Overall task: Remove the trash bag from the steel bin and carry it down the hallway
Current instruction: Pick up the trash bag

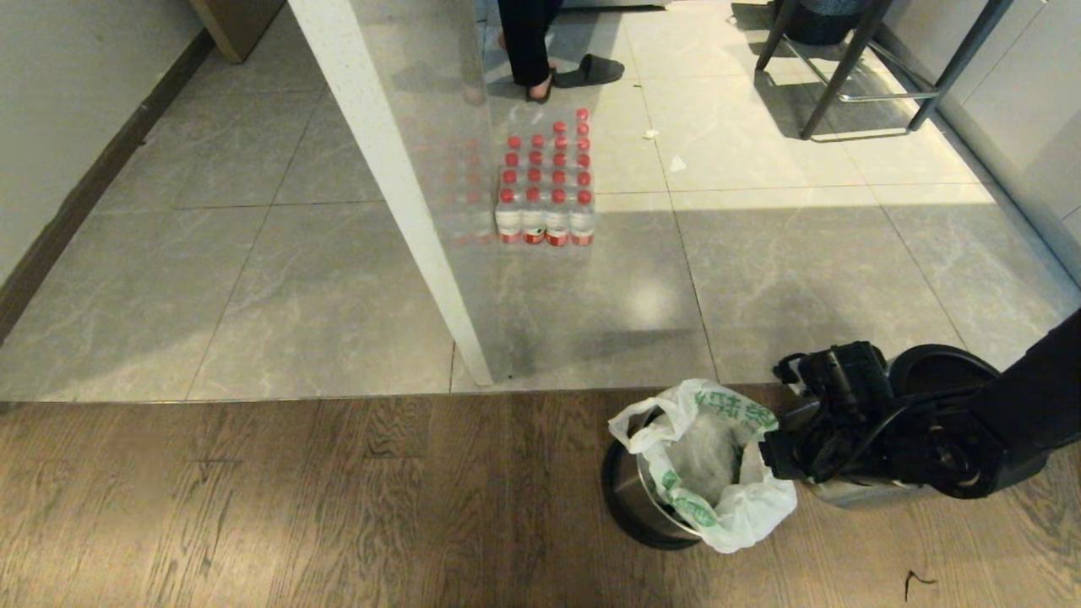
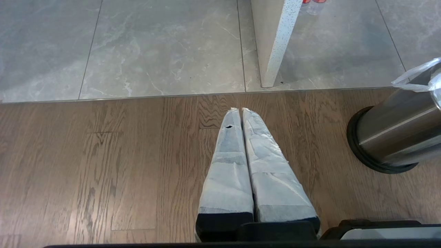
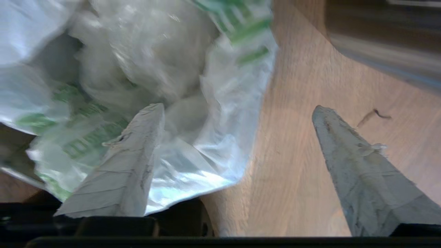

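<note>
The trash bag (image 1: 714,460), thin white plastic with green print, sits in the steel bin (image 1: 629,498) on the wooden floor, its edges folded out over the rim. My right gripper (image 1: 773,452) hovers beside the bag's right edge. In the right wrist view it is open (image 3: 237,108): one of its fingers (image 3: 137,151) lies over the trash bag (image 3: 144,69), the other over bare floor, and nothing is gripped. My left gripper (image 2: 239,110) is shut and empty above the wood floor, left of the steel bin (image 2: 392,137). The grey-tiled hallway (image 1: 338,279) begins just beyond.
A second steel object with a round black top (image 1: 942,371) stands behind my right arm. A white partition edge (image 1: 397,186) rises from the tiles. A pack of red-capped bottles (image 1: 545,181), a person's legs (image 1: 528,42) and stool legs (image 1: 844,67) lie farther off.
</note>
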Tool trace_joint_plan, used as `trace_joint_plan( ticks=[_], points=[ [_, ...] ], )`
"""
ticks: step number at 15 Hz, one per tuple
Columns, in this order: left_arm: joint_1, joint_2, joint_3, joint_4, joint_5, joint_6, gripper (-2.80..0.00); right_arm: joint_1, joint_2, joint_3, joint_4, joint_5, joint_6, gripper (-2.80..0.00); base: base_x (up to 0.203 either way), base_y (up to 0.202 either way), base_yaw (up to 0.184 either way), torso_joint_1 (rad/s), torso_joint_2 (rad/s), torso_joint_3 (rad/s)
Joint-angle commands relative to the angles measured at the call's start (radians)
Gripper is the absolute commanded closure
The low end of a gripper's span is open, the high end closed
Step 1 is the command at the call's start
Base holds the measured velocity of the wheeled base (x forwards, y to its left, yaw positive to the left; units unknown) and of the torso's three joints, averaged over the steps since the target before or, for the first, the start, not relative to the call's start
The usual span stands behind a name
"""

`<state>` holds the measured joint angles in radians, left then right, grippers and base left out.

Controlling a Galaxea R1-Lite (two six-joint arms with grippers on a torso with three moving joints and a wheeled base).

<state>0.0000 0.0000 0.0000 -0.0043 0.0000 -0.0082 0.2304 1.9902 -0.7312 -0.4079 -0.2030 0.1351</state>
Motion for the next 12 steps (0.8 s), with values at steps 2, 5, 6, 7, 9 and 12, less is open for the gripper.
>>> trace_joint_plan(
  ticks=[2,5,6,7,9,12],
  points=[
    [0.000,0.000,0.000,0.000,0.000,0.000,0.00,0.010,0.015,-0.017,-0.013,0.019,0.003,-2.80,0.000,0.000,0.000,0.000,0.00,0.000],
    [0.000,0.000,0.000,0.000,0.000,-0.001,0.00,0.021,0.032,-0.027,-0.014,0.033,0.032,-2.80,0.000,0.000,0.000,0.000,0.00,0.000],
    [0.000,0.000,0.000,0.000,0.000,0.000,0.00,0.024,0.042,-0.042,-0.014,0.043,0.056,-2.80,0.000,0.000,0.000,0.000,0.00,0.000],
    [0.000,0.000,0.000,0.000,0.000,-0.001,0.00,0.027,0.050,-0.054,-0.014,0.049,0.077,-2.80,0.000,0.000,0.000,0.000,0.00,0.000],
    [0.000,0.000,0.000,0.000,0.000,0.000,0.00,0.033,0.052,-0.062,-0.008,0.051,0.084,-2.80,0.000,0.000,0.000,0.000,0.00,0.000],
    [0.000,0.000,0.000,0.000,0.000,-0.001,0.00,0.045,0.037,-0.062,0.006,0.068,0.087,-2.80,0.000,0.000,0.000,0.000,0.00,0.000]
  ],
)
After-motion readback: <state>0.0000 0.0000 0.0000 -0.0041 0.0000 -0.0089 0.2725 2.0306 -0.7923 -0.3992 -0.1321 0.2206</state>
